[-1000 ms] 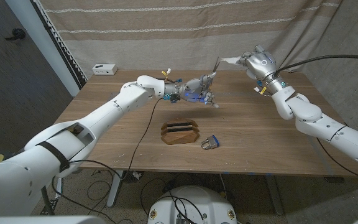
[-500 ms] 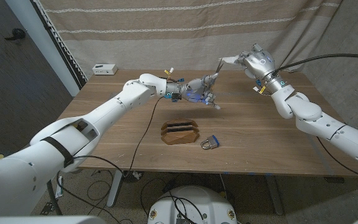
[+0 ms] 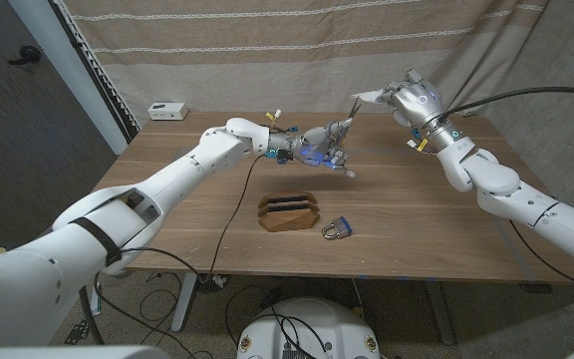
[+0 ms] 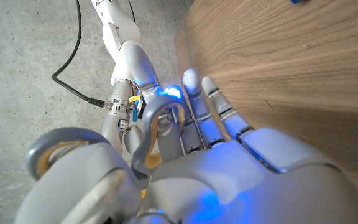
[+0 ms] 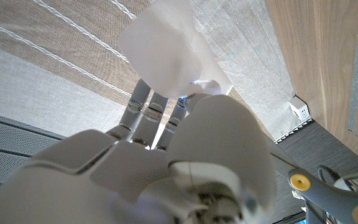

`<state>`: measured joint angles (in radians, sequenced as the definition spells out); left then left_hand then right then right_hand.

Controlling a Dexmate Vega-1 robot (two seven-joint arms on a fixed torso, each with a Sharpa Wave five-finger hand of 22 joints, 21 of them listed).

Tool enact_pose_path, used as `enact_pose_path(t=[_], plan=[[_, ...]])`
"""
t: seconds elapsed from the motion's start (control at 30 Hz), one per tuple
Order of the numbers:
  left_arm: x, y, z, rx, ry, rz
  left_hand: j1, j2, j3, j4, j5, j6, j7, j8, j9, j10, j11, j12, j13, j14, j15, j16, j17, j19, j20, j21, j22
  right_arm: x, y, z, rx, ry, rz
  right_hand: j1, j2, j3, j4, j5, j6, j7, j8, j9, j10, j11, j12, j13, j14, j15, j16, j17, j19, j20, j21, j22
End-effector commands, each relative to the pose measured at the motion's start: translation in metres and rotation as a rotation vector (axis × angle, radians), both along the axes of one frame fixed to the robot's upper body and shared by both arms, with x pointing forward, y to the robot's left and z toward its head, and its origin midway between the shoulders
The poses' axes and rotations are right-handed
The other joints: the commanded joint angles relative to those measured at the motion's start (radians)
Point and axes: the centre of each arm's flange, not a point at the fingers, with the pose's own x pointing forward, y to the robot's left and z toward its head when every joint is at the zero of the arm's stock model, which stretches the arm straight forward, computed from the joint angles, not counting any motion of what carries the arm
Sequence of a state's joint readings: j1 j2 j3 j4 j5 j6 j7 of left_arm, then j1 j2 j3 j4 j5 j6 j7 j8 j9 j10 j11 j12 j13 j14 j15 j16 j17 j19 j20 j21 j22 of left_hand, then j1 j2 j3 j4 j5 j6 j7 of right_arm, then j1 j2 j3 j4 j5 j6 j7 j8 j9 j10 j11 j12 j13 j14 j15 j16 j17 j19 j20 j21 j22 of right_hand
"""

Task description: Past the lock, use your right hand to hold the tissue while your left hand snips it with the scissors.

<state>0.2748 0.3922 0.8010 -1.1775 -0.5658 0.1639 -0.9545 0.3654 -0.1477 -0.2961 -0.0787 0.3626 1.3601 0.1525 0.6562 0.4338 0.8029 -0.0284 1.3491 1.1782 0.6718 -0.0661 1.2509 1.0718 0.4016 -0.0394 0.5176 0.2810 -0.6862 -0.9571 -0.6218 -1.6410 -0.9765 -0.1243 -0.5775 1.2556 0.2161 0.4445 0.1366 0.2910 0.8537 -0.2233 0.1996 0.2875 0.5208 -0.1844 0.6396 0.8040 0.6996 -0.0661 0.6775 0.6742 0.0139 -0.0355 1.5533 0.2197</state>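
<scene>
Left hand (image 3: 319, 147) edges slightly nearer tissue (image 3: 367, 97), gripping scissors (image 3: 341, 126). Right hand (image 3: 410, 99) keeps tissue pinched, lifted over table (image 3: 167, 199).

left hand (image 3: 319, 146) with scissors (image 3: 341, 127) edged forward

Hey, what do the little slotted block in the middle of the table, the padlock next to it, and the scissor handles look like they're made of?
The slotted block looks like dark stained wood, satin, with grain-like tone. The padlock seems metal: a silvery shackle on a blue body, maybe painted or plastic-covered. The scissors handles in the left hand look like matte grey plastic, smooth and moulded.
</scene>
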Motion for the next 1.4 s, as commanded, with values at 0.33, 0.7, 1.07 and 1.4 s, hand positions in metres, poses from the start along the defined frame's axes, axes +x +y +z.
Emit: enact_pose_path(t=[0.33, 0.7, 1.07, 1.4], plan=[[0.0005, -0.0043, -0.0020, 0.006, 0.018, -0.009, 0.006, -0.008, -0.045, -0.033, 0.008, 0.019, 0.028, 0.006, 0.001, 0.074, -0.067, 0.238, 0.071, 0.009, -0.075, 0.001, -0.007, 0.009, 0.003, -0.003, 0.005, -0.0022, 0.0020, -0.0012, -0.004, -0.012, 0.016, 0.009, 0.006, 0.009, -0.004, -0.006, 0.005, 0.004, 0.005, 0.000, -0.022, -0.006, 0.006, 0.016, -0.046, -0.160, 0.029, 0.017, -0.025, -0.160, 0.016, 0.013], [0.0029, -0.0053, -0.0027, 0.014, 0.023, -0.020, 0.007, -0.008, -0.045, -0.032, 0.010, 0.021, 0.027, 0.006, -0.003, 0.076, -0.066, 0.238, 0.071, 0.008, -0.074, 0.003, -0.003, 0.010, 0.003, -0.004, 0.007, -0.0038, 0.0055, -0.0017, -0.016, -0.012, 0.022, 0.009, 0.006, 0.011, -0.001, -0.008, 0.002, 0.004, 0.007, 0.002, -0.022, -0.005, 0.007, 0.017, -0.063, -0.160, 0.046, 0.028, -0.029, -0.161, 0.017, 0.018], [0.0021, -0.0082, 0.0011, 0.017, 0.009, -0.030, 0.007, -0.007, -0.045, -0.031, 0.012, 0.022, 0.028, 0.010, 0.000, 0.077, -0.065, 0.238, 0.071, 0.010, -0.073, 0.002, -0.006, 0.010, 0.004, -0.004, 0.010, -0.0009, 0.0099, -0.0017, -0.025, 0.001, 0.040, 0.010, 0.006, 0.013, 0.000, -0.010, 0.001, 0.004, 0.007, -0.001, -0.024, -0.011, 0.008, 0.018, -0.074, -0.161, 0.063, 0.036, -0.034, -0.162, 0.017, 0.022], [0.0025, -0.0061, -0.0010, 0.014, 0.016, -0.027, 0.005, -0.006, -0.045, -0.029, 0.012, 0.021, 0.030, 0.010, -0.001, 0.077, -0.066, 0.238, 0.071, 0.010, -0.075, 0.003, -0.002, 0.010, 0.004, -0.005, 0.010, -0.0014, 0.0110, -0.0032, -0.033, 0.001, 0.041, 0.045, 0.008, 0.020, -0.014, -0.017, 0.001, 0.006, 0.010, -0.001, -0.027, -0.007, 0.015, 0.013, -0.089, -0.160, 0.118, 0.053, 0.048, -0.165, 0.032, 0.081]])
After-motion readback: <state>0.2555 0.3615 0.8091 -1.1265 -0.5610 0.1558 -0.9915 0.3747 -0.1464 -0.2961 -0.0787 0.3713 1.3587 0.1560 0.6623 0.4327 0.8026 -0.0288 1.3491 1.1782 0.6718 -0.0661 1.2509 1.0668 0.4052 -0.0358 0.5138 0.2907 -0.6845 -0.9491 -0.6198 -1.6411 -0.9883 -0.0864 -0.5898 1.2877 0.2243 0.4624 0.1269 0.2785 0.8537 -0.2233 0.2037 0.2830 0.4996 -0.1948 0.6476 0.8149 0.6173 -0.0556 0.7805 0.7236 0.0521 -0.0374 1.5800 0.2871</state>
